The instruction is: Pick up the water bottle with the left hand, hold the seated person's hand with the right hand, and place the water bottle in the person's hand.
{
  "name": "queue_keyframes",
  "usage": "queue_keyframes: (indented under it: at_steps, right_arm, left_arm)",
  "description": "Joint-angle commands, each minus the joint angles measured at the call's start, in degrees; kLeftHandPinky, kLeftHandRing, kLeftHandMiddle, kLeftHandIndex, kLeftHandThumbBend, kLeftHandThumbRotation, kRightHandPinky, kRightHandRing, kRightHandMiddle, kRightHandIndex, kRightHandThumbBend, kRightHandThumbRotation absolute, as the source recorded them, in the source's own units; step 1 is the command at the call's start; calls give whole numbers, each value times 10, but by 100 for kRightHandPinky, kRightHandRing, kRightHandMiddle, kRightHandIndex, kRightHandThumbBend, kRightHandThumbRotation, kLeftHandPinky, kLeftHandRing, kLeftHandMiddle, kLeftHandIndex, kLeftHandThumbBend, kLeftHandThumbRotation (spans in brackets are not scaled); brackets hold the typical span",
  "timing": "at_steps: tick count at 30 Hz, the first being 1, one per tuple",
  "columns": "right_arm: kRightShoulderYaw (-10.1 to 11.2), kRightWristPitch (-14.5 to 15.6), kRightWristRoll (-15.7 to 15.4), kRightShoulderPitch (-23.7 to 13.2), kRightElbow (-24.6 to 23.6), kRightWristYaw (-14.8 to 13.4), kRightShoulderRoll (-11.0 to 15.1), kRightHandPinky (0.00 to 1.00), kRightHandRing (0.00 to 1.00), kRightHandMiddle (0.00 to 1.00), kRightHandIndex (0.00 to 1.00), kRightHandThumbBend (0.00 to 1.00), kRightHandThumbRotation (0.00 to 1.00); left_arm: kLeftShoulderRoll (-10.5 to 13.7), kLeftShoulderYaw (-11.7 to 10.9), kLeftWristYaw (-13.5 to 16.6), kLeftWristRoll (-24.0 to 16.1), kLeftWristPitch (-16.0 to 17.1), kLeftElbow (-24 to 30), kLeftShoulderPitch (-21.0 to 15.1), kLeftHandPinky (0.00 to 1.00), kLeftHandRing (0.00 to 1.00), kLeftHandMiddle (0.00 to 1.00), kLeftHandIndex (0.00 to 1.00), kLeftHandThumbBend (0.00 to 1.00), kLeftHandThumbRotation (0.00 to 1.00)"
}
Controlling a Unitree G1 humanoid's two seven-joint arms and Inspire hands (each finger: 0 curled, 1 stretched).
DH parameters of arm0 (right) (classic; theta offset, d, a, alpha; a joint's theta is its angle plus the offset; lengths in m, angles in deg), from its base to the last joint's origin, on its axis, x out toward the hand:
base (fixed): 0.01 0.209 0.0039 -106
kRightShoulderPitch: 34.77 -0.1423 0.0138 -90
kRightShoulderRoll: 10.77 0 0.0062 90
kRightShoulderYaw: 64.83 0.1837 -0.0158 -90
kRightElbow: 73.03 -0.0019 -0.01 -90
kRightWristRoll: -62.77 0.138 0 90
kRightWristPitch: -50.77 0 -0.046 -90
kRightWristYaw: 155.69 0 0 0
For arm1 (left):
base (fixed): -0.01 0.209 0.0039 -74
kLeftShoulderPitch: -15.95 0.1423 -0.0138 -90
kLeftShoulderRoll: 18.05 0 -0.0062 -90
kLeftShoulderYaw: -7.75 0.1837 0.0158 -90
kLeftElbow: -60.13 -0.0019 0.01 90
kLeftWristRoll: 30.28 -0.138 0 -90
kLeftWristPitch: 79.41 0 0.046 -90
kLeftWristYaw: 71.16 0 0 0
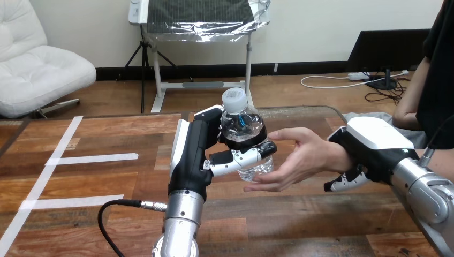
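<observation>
1 water bottle (242,131), upright above the table (107,179), sits gripped inside the curled fingers (247,157) of the left hand (190,155). Person's hand (293,160) open just beside it. Right hand (375,140) hangs beside the person's wrist (327,156).

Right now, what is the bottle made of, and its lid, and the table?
The water bottle looks like clear, glossy thin plastic; you see through it and light glints on it. Its cap: probably matte whitish plastic. The table looks like wood planks, with grain lines and a soft sheen; could be laminate.
</observation>
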Motion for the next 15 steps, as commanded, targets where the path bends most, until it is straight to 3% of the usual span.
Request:
queue_keyframes:
  at_steps: [1,15]
  right_arm:
    - [26,4,-3,-15,-26,-11,14,21,29,39,41,69,0]
    - [30,25,1,-17,-58,7,6,21,28,39,40,69,0]
  left_arm:
    - [-48,5,2,4,16,12,-52,43,41,42,46,69,0]
    - [-55,20,-1,10,26,6,-54,41,40,42,46,69,0]
